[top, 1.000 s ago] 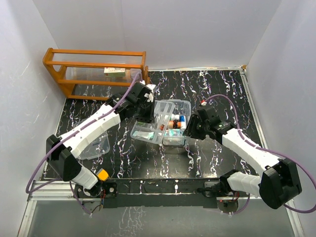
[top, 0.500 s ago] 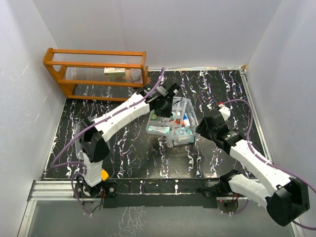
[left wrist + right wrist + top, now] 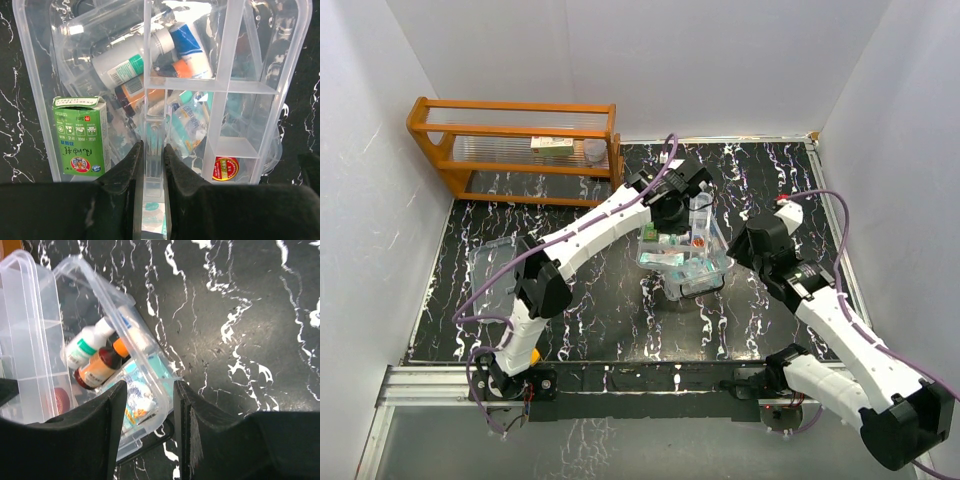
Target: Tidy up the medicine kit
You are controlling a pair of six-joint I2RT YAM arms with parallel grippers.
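The medicine kit's clear box (image 3: pixel 698 278) stands mid-table with bottles and sachets inside; a green carton (image 3: pixel 80 136) is in the tray insert. A round red item is in the tray insert too. My left gripper (image 3: pixel 153 152) is shut on a wall of the clear divided tray insert (image 3: pixel 235 85), and in the top view the left gripper (image 3: pixel 682 203) holds the tray insert (image 3: pixel 700 215) tilted over the box. My right gripper (image 3: pixel 149 401) is open, one finger on each side of the box's rim (image 3: pixel 107 295) at a corner. The flat clear lid (image 3: pixel 492 264) lies on the table at the left.
An orange wooden rack (image 3: pixel 430 112) stands at the back left with a small carton (image 3: pixel 552 144) and a jar (image 3: pixel 592 150) on its shelf. White walls close in the black marbled table (image 3: pixel 770 175) on three sides.
The left arm has swung the tray insert rightward from beside the box to over it. The box has shifted right. The right gripper has drawn back to the right and opened slightly.
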